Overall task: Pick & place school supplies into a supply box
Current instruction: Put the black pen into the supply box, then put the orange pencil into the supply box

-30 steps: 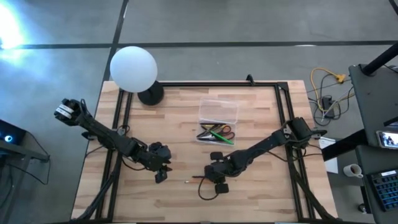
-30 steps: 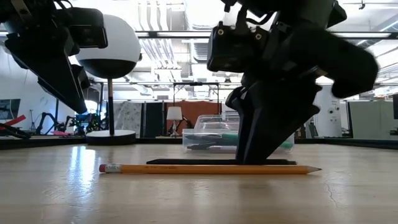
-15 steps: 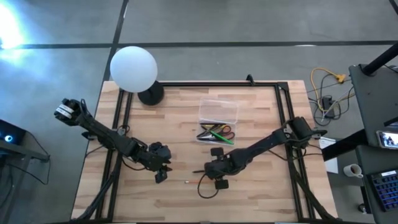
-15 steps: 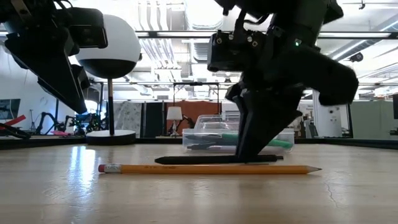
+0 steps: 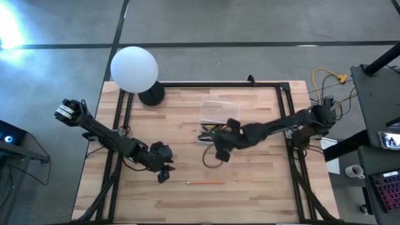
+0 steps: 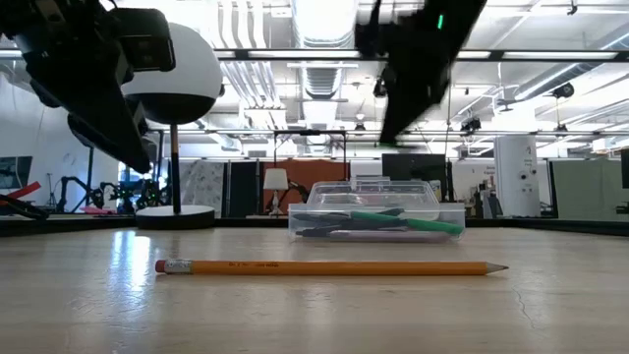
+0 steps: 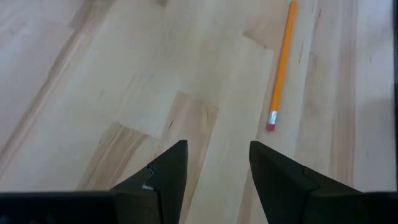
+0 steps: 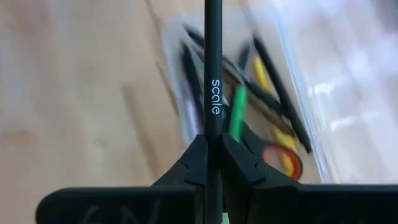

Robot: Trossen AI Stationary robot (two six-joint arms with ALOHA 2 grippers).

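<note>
Table: light wooden top (image 5: 262,187) with a dark frame around it; a white globe lamp (image 5: 134,69) stands at its far left corner, and an open hall with ceiling lights shows behind it in the low view.
Supply box: clear plastic case (image 5: 219,111) near the middle of the table, toward its far side, holding a green marker (image 6: 408,222), a yellow stick (image 8: 261,76), dark pens and red-handled scissors (image 8: 287,160).
Right gripper (image 5: 222,142): raised off the table, just at the near end of the box; its fingers (image 8: 196,163) are clamped on a thin black pen (image 8: 213,68) (white lettering on the barrel), which points out over the box contents.
Orange pencil (image 5: 205,183): lies flat on the bare wood nearer the front edge, well apart from the box, eraser end (image 7: 272,120) toward the left arm.
Left gripper (image 5: 163,171): hangs low over the table to the left of the pencil, fingers (image 7: 163,177) spread apart with nothing between them.
</note>
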